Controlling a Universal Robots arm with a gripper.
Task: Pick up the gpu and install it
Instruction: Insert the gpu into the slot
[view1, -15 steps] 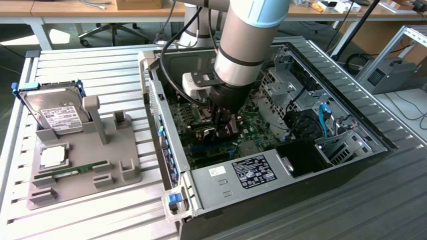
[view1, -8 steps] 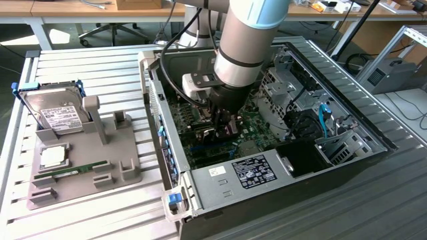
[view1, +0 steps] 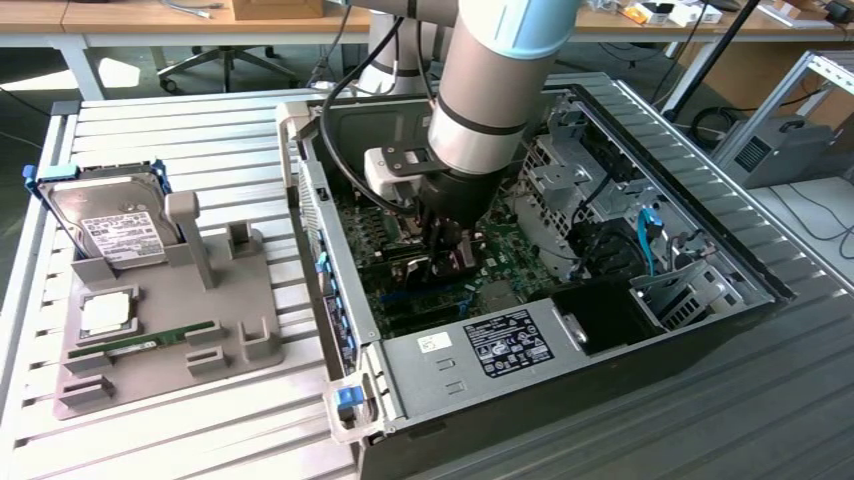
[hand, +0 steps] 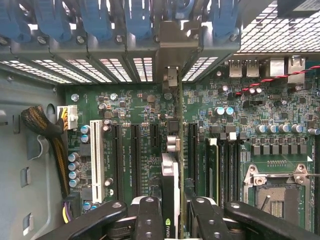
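Pickup: judged done. The graphics card (hand: 170, 192) is clamped edge-on in the pincer (hand: 175, 216).
Pincer: closed on the graphics card, one finger on each face; in the exterior view the pincer (view1: 447, 250) is deep in the middle of the frame.
Card position: inside the computer case (view1: 318, 190), standing over the long slots of the main board (hand: 125, 107), with its metal bracket (hand: 172, 47) up against the row of rear slot covers.
Install: not finished, as judged. I cannot tell whether the card's edge has entered a slot, and it has not been released.
Computer case contents: main board, cables, drive cage, and the arm with the card.
Stand (view1: 254, 338), the exterior view's left: holds a hard drive (view1: 114, 225), a memory stick (view1: 140, 342) and a square chip (view1: 107, 313); several pockets are bare.
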